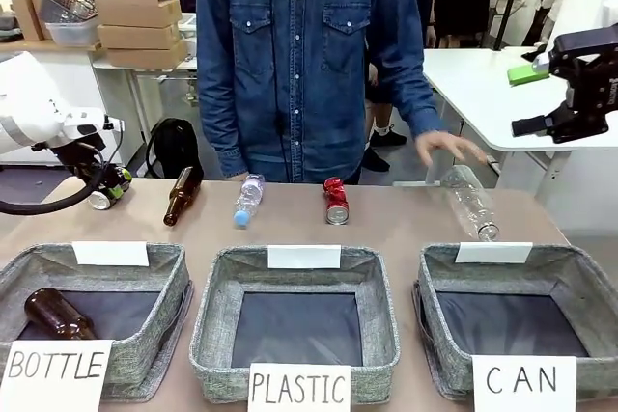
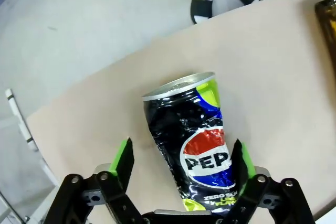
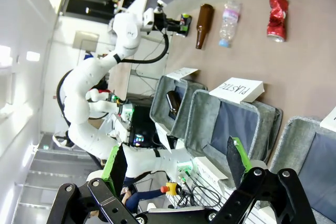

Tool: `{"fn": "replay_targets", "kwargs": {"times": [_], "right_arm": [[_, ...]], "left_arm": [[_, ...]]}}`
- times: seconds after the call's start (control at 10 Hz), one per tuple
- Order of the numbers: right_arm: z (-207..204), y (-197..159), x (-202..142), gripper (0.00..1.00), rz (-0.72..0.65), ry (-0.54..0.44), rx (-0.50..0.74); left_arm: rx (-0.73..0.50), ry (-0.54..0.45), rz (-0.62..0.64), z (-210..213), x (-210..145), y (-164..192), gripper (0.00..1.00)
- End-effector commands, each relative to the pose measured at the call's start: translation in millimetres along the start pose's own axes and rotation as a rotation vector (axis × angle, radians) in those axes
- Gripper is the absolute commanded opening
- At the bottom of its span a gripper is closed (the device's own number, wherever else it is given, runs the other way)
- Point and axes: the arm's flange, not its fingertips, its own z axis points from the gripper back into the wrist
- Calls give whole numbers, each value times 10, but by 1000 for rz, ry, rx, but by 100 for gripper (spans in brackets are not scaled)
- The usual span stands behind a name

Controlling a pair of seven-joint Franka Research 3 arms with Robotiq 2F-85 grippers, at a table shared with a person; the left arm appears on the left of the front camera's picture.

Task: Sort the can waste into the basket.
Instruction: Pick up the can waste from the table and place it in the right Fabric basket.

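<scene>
brown bottle (image 1: 58,314) in bottle basket (image 1: 39,260); can basket (image 1: 570,265) shows dark bottom

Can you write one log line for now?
Left gripper: open around dark can | right gripper: open, raised | red can: on table

The Pepsi can (image 2: 191,145) is black with a red, white and blue roundel, white lettering and lime-green patches; its lid is bare silver. The left gripper (image 2: 182,156) is black, its pads (image 2: 125,157) lime green. The crushed can (image 1: 335,201) is glossy red. The glass bottle (image 1: 182,196) on the table (image 1: 396,229) is brown, and the table pale tan. The CAN basket (image 1: 436,287) is grey fabric with a dark bottom, its sign (image 1: 523,383) white with black handwriting. The person's shirt (image 1: 290,45) is blue denim.
</scene>
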Motion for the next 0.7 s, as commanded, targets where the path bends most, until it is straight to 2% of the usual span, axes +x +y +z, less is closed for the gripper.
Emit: {"fn": "replay_targets", "kwargs": {"times": [0.0, 0.1, 0.2, 0.4, 0.5, 0.6], "right_arm": [[-32, 5, 28, 100, 26, -11, 25], [-32, 5, 28, 100, 26, -11, 25], [-32, 5, 28, 100, 26, -11, 25], [-32, 5, 28, 100, 26, -11, 25], [-32, 5, 28, 100, 26, -11, 25], [-32, 5, 28, 100, 26, -11, 25]], "left_arm": [[-14, 31, 23, 62, 62, 6, 42], [-10, 21, 24, 82, 51, -4, 25], [-5, 17, 26, 94, 43, -9, 0], [0, 15, 31, 106, 37, -12, 0], [10, 14, 28, 129, 34, -19, 5], [13, 10, 28, 154, 33, -25, 0]]}}
